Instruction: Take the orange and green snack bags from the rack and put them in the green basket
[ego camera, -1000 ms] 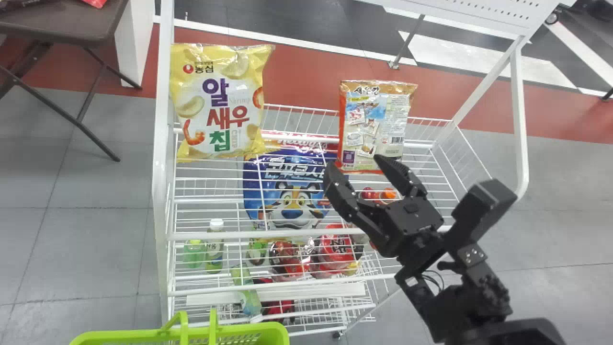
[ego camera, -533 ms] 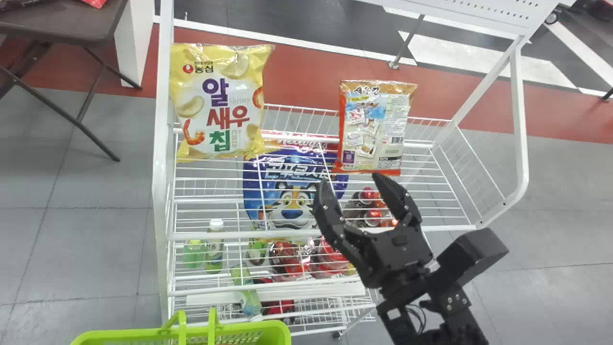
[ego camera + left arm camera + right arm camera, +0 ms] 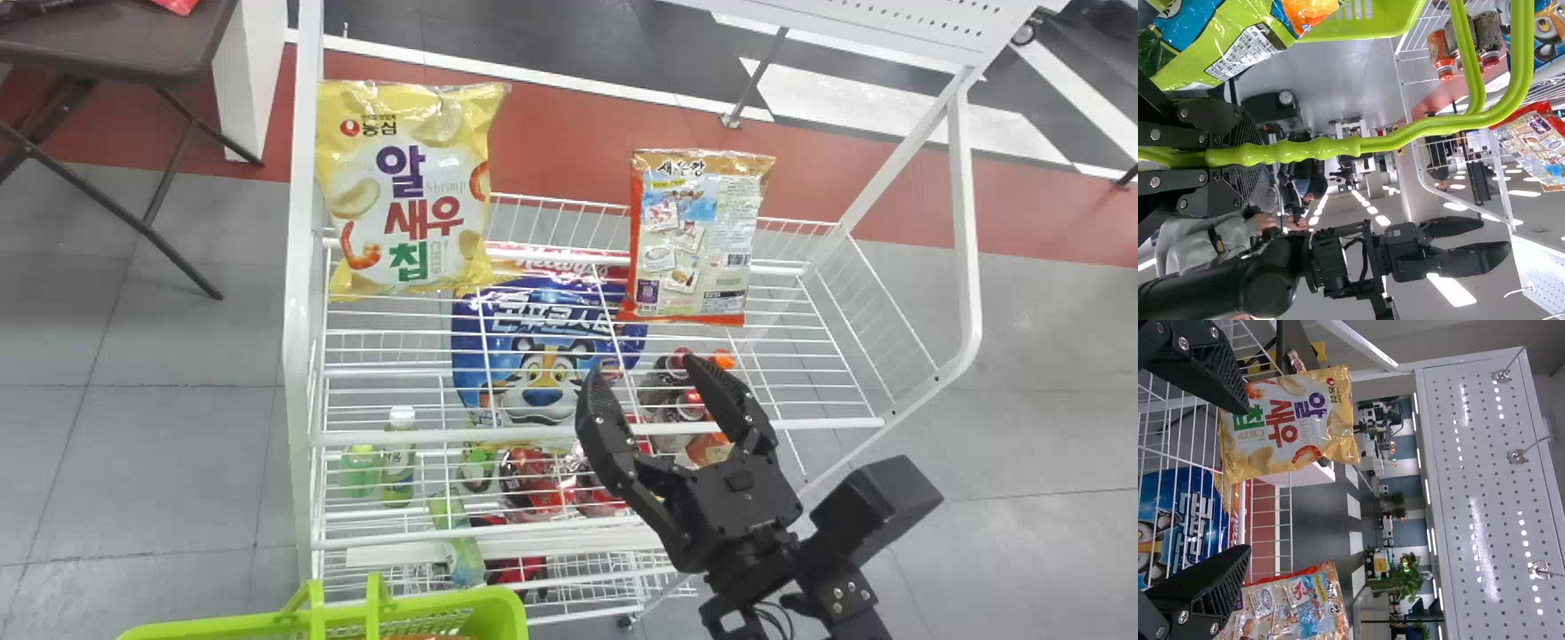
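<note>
One orange bag (image 3: pixel 693 236) and one yellow bag (image 3: pixel 404 191) share one rack (image 3: pixel 304 356).

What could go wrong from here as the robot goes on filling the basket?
The left gripper holds the green basket by its handle, so a dropped bag might set it swinging. Packets already in it could make another slide off. The open right gripper might nudge the orange-edged bag away rather than grasp it.

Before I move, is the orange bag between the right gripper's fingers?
No, the orange bag is beyond the open right gripper.
</note>
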